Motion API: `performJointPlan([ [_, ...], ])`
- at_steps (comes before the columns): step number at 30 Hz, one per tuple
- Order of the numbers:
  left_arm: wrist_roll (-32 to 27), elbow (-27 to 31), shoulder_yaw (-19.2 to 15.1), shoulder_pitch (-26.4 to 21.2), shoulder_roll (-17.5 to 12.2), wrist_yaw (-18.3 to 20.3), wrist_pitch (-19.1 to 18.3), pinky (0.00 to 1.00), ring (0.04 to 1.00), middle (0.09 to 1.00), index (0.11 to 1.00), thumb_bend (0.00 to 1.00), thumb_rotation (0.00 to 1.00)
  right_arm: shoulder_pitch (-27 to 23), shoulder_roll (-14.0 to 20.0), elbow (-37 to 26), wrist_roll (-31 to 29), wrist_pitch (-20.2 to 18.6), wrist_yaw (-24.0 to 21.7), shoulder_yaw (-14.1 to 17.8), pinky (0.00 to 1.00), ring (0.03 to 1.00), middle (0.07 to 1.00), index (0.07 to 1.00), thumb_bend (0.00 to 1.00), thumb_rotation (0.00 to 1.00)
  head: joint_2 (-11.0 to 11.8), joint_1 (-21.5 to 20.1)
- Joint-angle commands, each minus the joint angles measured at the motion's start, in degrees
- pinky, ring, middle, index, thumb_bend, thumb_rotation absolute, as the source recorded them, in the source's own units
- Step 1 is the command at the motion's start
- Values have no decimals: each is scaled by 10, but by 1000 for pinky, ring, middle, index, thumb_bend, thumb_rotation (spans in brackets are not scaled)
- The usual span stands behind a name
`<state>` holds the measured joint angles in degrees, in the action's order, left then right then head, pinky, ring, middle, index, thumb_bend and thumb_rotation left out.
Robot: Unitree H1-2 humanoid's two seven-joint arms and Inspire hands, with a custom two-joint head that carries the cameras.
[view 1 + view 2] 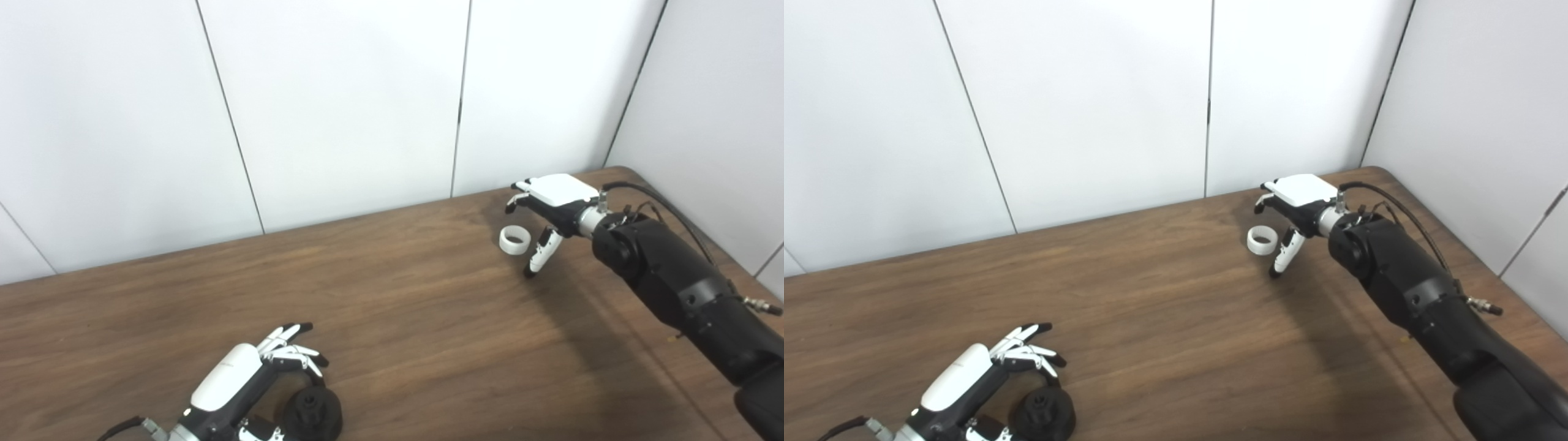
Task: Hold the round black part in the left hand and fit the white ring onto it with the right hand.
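1. Round black part (312, 413): on the table (398, 318), near front edge; left hand (245, 383) holds it between thumb and fingers.
2. White ring (514, 239): lying far right; right hand (548, 214) poised just over it, fingers apart, empty, ready to pinch.

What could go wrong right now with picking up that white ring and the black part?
The white ring lies loose just past the open right hand; closing fingers might knock it away. The black part sits on the table under the left hand, apparently not yet gripped, so it could slide off the near edge.
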<state>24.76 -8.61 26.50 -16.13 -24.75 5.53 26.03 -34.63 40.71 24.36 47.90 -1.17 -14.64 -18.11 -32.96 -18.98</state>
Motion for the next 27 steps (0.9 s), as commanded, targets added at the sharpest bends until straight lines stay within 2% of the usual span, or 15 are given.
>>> performJointPlan([
  [1,-2,18,-10,-13,-2,-3,9,1000,972,739,482,524,58,-21,9,1,-2,10,8,0,1000,1000,974,771,859,361,-1,-1],
  [9,2,27,-19,-9,6,3,9,1000,970,740,482,524,57,-16,16,-4,-5,20,-2,-2,1000,1000,956,734,835,347,-8,-5],
  [15,5,43,-37,-1,18,26,5,1000,972,741,482,524,58,-15,23,-18,-8,14,-35,-4,1000,1000,951,731,837,376,-13,-7],
  [23,8,48,-53,6,29,43,6,1000,972,740,482,524,59,-26,22,-21,-8,1,-78,-9,1000,1000,957,766,851,415,-15,-5],
  [27,9,47,-55,9,26,41,8,1000,972,741,482,524,59,-26,18,-22,-9,-5,-84,-11,1000,1000,952,767,858,422,-15,-5],
])
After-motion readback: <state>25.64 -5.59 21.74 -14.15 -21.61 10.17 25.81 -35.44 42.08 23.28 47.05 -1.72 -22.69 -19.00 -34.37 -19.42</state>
